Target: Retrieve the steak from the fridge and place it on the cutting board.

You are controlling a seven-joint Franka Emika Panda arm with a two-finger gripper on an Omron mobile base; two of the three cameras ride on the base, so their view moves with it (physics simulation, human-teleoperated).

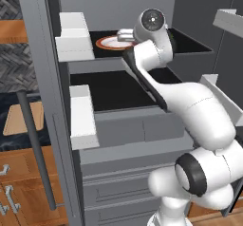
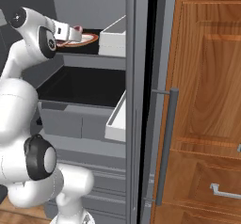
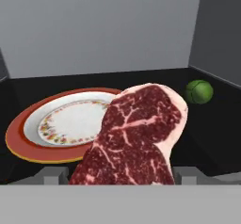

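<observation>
Inside the open fridge (image 1: pixel 52 125), up at the top black shelf (image 1: pixel 190 42). End effector (image 2: pixel 75 32) closed on the steak (image 3: pixel 134 133), lifted a little and tilted over the plate (image 3: pixel 33 138). Close up from the hand: red meat with pale lines, covering the plate's right side, and a small green ball (image 3: pixel 199 91) near the back corner. From the left base: plate rim (image 1: pixel 102 43) peeking past the arm, and the cutting board (image 1: pixel 21 118) far off beyond the fridge door.
</observation>
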